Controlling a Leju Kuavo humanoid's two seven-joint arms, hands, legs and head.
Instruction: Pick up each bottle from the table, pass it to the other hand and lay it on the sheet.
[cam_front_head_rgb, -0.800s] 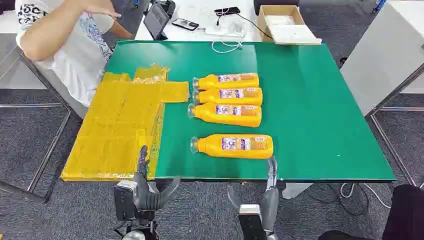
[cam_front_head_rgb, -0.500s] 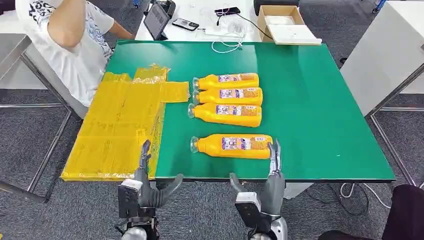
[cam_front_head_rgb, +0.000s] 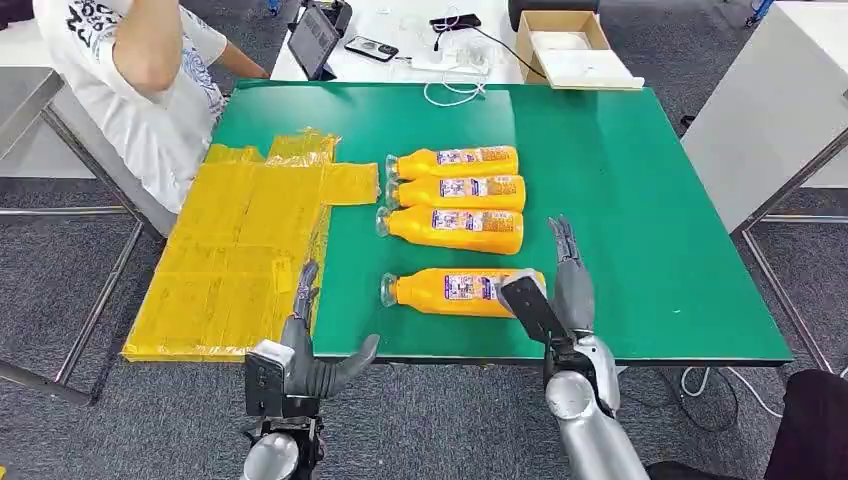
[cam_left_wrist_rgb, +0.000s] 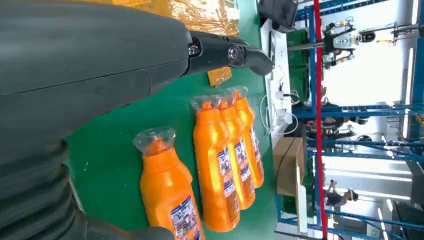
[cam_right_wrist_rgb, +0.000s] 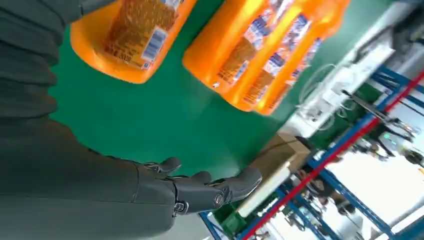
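Note:
Several orange bottles lie on their sides on the green table (cam_front_head_rgb: 640, 200), caps pointing left. Three lie side by side (cam_front_head_rgb: 455, 190), and a fourth, the nearest bottle (cam_front_head_rgb: 450, 292), lies alone by the front edge; it is also in the left wrist view (cam_left_wrist_rgb: 167, 192) and the right wrist view (cam_right_wrist_rgb: 127, 42). My right hand (cam_front_head_rgb: 560, 285) hovers open over that bottle's base end, fingers pointing away from me. My left hand (cam_front_head_rgb: 305, 345) is open at the front edge, beside the yellow sheet (cam_front_head_rgb: 240, 250), which holds no bottles.
A person in a white shirt (cam_front_head_rgb: 150, 90) sits at the table's far left corner. Behind the table lie a tablet (cam_front_head_rgb: 312, 40), a phone (cam_front_head_rgb: 370, 48), cables and a cardboard box (cam_front_head_rgb: 570, 45). A white table (cam_front_head_rgb: 780, 100) stands to the right.
My right hand has moved forward over the nearest bottle's base end. My left hand has come up slightly. The person has pulled their arm back.

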